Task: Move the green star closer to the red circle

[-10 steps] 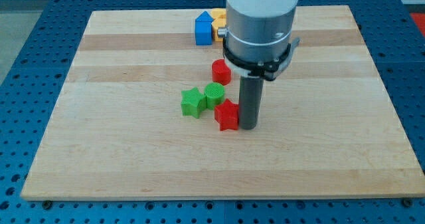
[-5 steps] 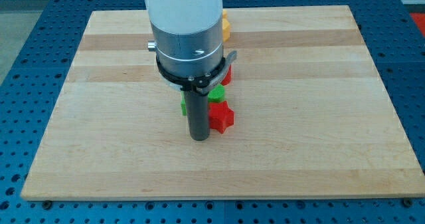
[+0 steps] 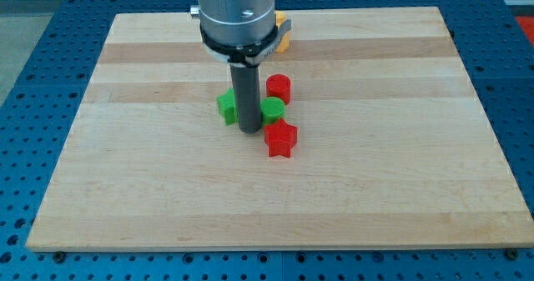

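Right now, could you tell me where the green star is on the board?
The green star sits a little above the board's middle, just left of my tip in the view, with the green circle on the rod's other side.

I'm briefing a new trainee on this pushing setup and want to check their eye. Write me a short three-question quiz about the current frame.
1. True or false: my tip stands between the green star and the green circle.
2. Which block lies nearest the view's bottom? A) red circle B) red star C) green star
3. Fill in: the yellow block near the view's top is partly hidden by the ____.

Key: 1 true; 2 B; 3 arm.
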Motion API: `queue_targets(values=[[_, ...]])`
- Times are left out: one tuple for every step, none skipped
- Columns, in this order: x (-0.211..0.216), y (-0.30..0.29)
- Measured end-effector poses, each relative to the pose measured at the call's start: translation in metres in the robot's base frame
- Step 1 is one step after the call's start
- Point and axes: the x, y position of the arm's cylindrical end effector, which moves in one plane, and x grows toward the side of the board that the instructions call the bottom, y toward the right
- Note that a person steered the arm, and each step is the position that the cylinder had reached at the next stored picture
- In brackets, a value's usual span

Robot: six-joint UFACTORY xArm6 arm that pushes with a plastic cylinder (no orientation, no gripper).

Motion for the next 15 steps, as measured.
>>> queue_targets(values=[[0.000, 0.000], [-0.002, 0.000], [-0.004, 0.000], [-0.003, 0.000], [0.009, 0.000], [0.036, -0.008], [0.036, -0.037], [0.009, -0.068], [-0.011, -0.065], [-0.011, -0.051], [-0.011, -0.041], [-0.019, -0.031], [-0.020, -0.029], [-0.022, -0.025], [-0.030, -0.015]])
